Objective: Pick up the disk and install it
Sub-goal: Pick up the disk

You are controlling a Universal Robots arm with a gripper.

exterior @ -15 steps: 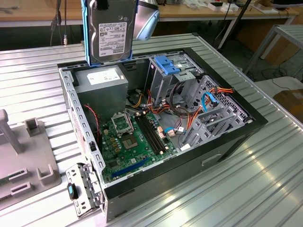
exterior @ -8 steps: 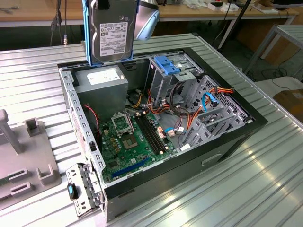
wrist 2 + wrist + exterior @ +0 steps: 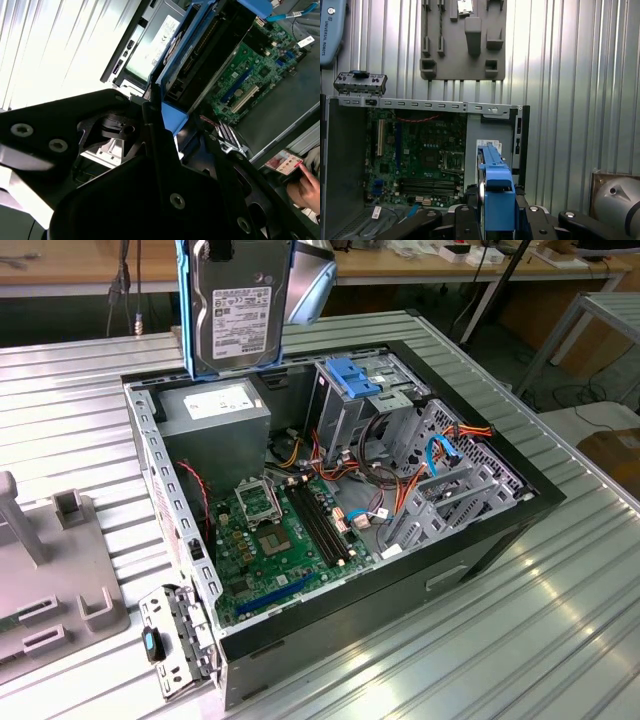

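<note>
Tool [image 3: 496, 218] is clamped on the disk [image 3: 238, 305], which is held upright above the open computer case [image 3: 470, 562]. The case is set on the ribbed metal tabletop [image 3: 450, 660].

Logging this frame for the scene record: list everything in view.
disk: one, grey with blue carrier, held upright above the power supply
computer case: one, black, open, on the table
motherboard: one, green, inside the case
power supply: one, grey with white sticker, in a case corner
drive cage: one, metal with blue top, inside the case
fixture tray: one, grey, exterior view's left of the case
table: one, ribbed silver, under everything
person's hand: one, beyond the case in the second wrist view
end effector: one, black, shut on the disk
</note>
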